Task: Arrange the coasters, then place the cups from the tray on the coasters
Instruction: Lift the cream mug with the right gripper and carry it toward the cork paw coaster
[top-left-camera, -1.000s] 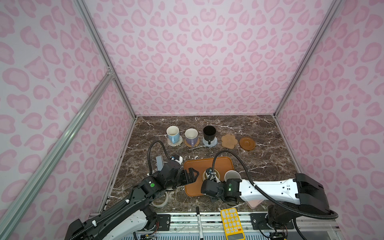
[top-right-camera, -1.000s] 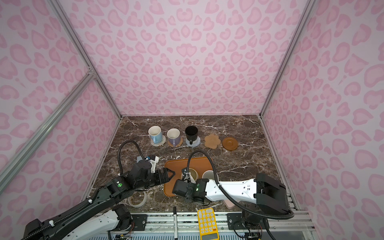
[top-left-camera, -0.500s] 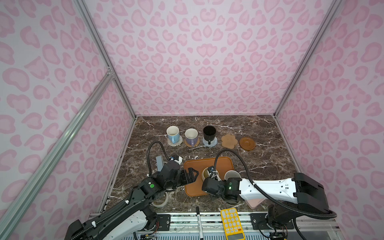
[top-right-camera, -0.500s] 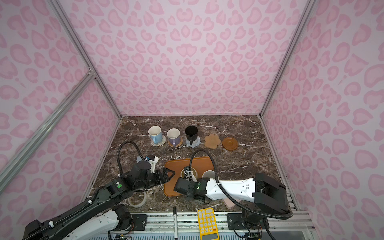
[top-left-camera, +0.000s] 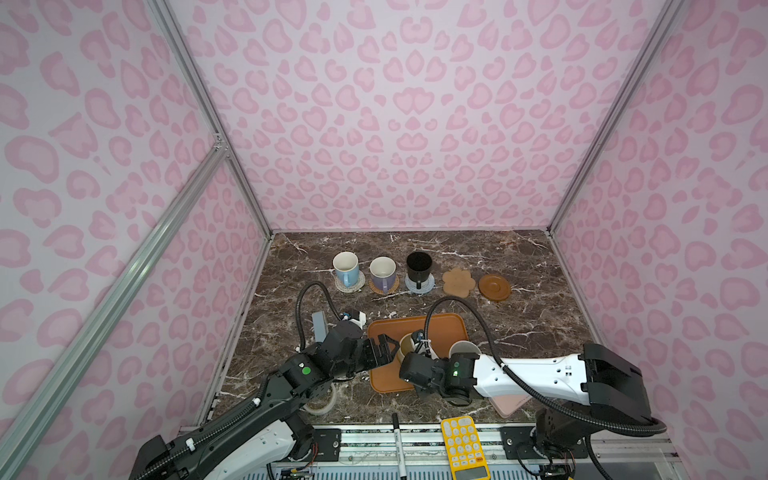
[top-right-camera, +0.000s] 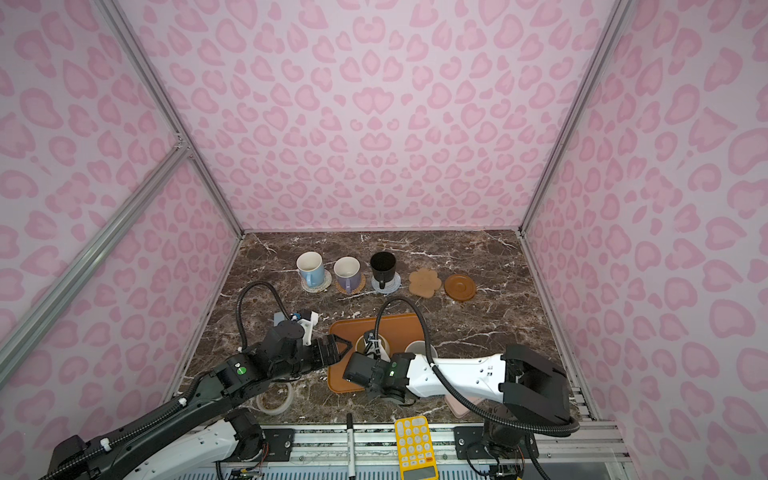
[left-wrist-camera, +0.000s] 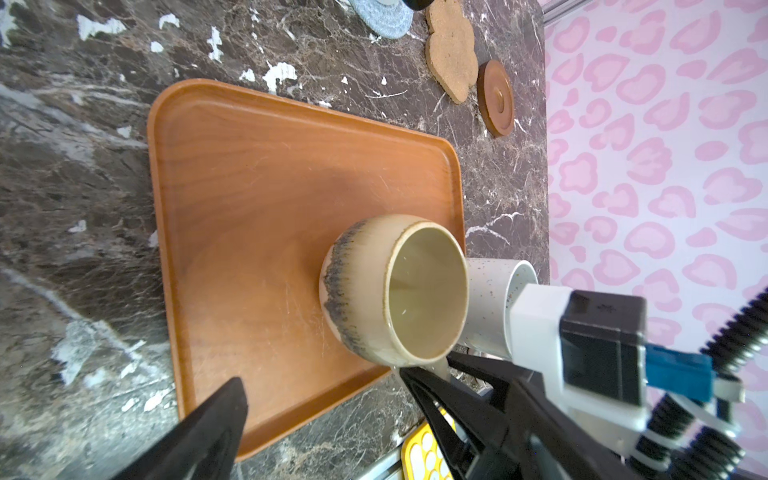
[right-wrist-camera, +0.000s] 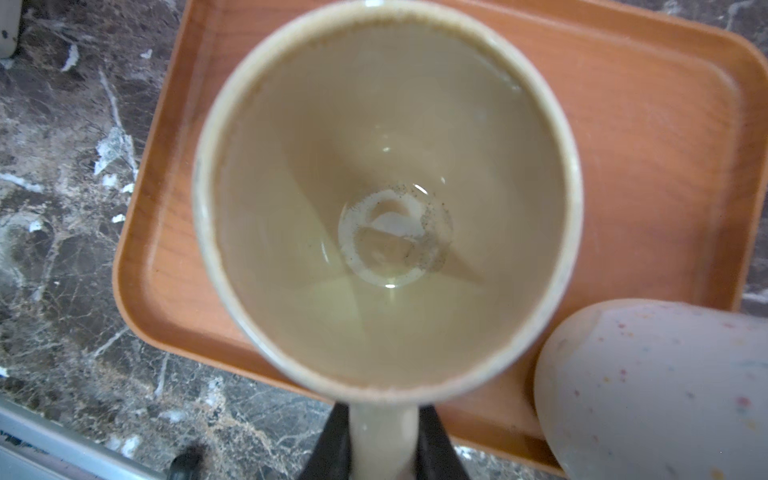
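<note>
My right gripper (right-wrist-camera: 382, 455) is pinched on the handle (right-wrist-camera: 382, 419) of the cream-yellow cup (right-wrist-camera: 386, 199). One black finger (right-wrist-camera: 332, 444) sits on each side of the handle and presses on it. The cup is over the near part of the tray (top-left-camera: 442, 328), and its open top faces up. I cannot tell if its bottom touches the tray. The white speckled cup (top-left-camera: 463, 350) stands just beside it, at the tray's near right edge. My left gripper (top-left-camera: 385, 351) has its two fingers wide apart and holds nothing. It hangs just to the left of the cream-yellow cup, over the left edge of the tray. At the back of the table (top-left-camera: 519, 257) there is a row of things. The light blue cup (top-left-camera: 345, 266) stands on the cream coaster (top-left-camera: 353, 286). Next to it, the lavender cup (top-left-camera: 382, 270) stands on the orange-tan coaster (top-left-camera: 393, 286). Then the black cup (top-left-camera: 419, 265) stands on the grey-blue coaster (top-left-camera: 429, 284). To the right of those three, the flower-shaped cork coaster (top-left-camera: 458, 282) and the brown wooden coaster (top-left-camera: 494, 286) lie flat on the table, close to each other and well apart from the tray.
</note>
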